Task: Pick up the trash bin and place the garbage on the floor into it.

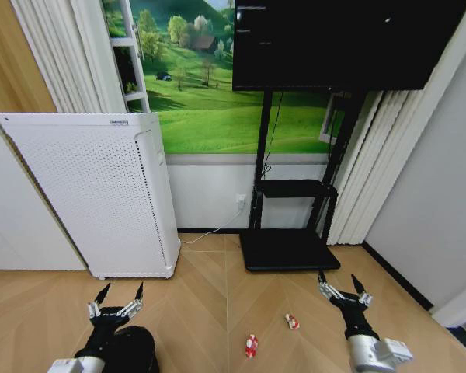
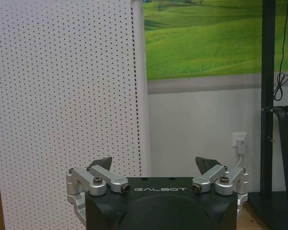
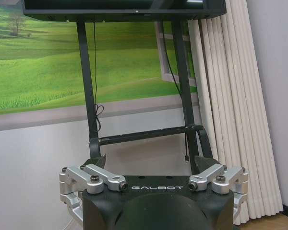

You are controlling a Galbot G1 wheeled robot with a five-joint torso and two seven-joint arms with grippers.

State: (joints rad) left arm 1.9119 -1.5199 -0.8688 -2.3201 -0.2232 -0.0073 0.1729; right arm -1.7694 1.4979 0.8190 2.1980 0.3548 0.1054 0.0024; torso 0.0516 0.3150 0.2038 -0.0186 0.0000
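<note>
The trash bin (image 1: pixel 136 347) shows as a black round shape at the bottom left of the head view, partly hidden under my left arm. My left gripper (image 1: pixel 116 299) is open just above and beyond it, holding nothing. Two pieces of red-and-white garbage lie on the wooden floor: one (image 1: pixel 252 345) near the bottom centre, the other (image 1: pixel 293 321) a little farther and to the right. My right gripper (image 1: pixel 342 286) is open over the floor, to the right of the garbage. In the wrist views, the left gripper (image 2: pixel 155 165) and the right gripper (image 3: pixel 150 163) both stand open and empty.
A tall white perforated appliance (image 1: pixel 101 194) stands against the wall ahead on the left. A black TV stand (image 1: pixel 289 249) with a screen above sits ahead at centre right, with white curtains (image 1: pixel 373 171) beside it. A cable runs to a wall socket (image 1: pixel 240 200).
</note>
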